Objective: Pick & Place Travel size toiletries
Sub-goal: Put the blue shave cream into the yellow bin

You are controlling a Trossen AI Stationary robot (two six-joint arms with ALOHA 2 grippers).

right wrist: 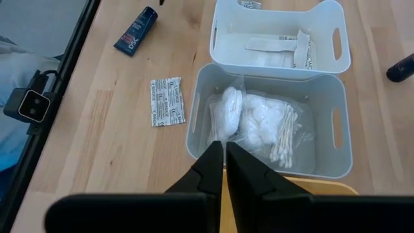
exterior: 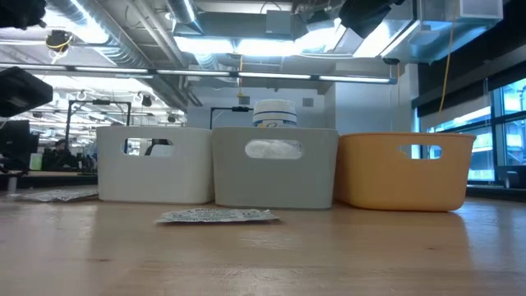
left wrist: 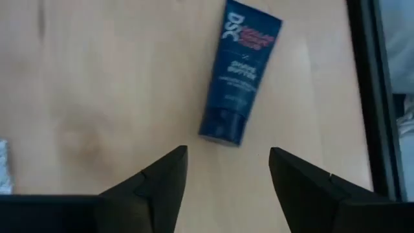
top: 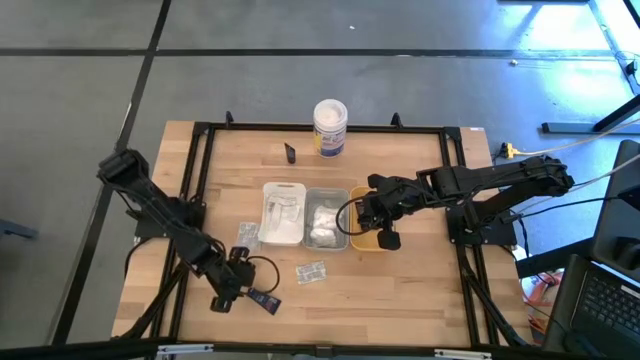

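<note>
Near the table's front left edge, my left gripper hangs with its fingers spread wide and empty over a small dark-blue plastic tube lying flat on the wood. It looks light, soft-walled and slick; I judge the best hold is across its middle. My right gripper, pinched closed, hovers above the orange tray.

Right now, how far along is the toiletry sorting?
Done: sachets in the white tray, wrapped bundles in the grey tray. In hand: nothing; the open left gripper hovers by a dark blue tube, right gripper shut over the trays. Left: that tube and the loose sachets.
</note>
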